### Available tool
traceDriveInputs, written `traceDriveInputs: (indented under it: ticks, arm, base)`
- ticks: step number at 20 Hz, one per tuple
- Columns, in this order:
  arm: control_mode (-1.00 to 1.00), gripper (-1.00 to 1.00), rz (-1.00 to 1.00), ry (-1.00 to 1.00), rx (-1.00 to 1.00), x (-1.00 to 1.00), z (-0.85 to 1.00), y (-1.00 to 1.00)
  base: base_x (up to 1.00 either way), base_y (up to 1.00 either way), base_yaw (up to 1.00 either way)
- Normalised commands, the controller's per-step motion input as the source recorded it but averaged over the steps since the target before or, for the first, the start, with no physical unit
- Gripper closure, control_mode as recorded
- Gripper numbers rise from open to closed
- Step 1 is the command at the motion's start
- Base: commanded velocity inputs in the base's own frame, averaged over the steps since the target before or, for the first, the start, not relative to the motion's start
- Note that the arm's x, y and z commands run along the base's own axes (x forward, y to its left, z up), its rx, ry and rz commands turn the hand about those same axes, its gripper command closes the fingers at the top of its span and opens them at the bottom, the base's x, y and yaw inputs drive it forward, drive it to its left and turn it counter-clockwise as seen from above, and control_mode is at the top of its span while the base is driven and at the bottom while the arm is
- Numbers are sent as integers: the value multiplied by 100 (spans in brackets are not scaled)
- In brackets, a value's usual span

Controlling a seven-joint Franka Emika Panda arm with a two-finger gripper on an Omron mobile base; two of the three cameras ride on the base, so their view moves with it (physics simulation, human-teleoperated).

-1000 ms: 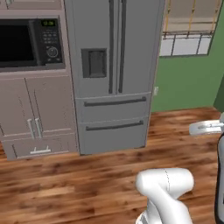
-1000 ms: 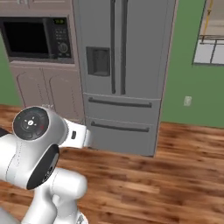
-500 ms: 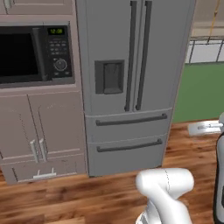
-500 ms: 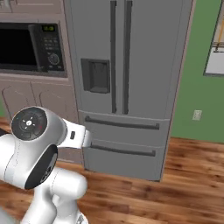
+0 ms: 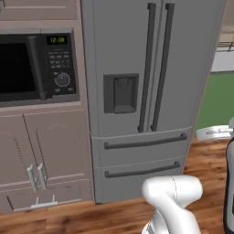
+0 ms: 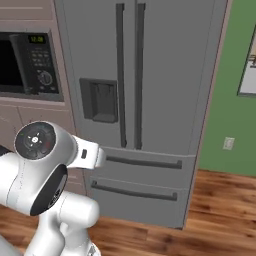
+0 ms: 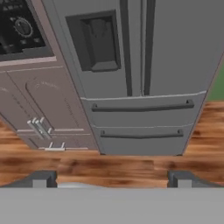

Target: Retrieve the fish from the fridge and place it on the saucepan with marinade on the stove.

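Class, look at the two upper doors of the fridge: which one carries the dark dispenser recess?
The left-hand upper door of the fridge. The dark dispenser recess sits in it, just left of the two long vertical handles; the right-hand upper door is plain grey.

Tall grey fridge (image 5: 151, 91), doors shut

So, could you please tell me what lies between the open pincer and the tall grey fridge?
In the hand view, a bare stretch of brown wooden floor separates the pincer from the tall grey French-door fridge, whose doors are shut.
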Motion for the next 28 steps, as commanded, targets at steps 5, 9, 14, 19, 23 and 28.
traceDriveInputs:
  ticks: [5, 9, 14, 19, 23, 28]
  arm:
    - [100, -100, 0, 0, 0, 0, 0, 0]
    - [100, -100, 0, 0, 0, 0, 0, 0]
    - [100, -100, 0, 0, 0, 0, 0, 0]
    - [100, -100, 0, 0, 0, 0, 0, 0]
    - [100, -100, 0, 0, 0, 0, 0, 0]
    - [100, -100, 0, 0, 0, 0, 0, 0]
  base:
    - [29, -29, 0]
    - [24, -39, 2]
    - [21, -29, 2]
    - [43, 2, 0]
    - [47, 1, 0]
    - [11, 0, 0]
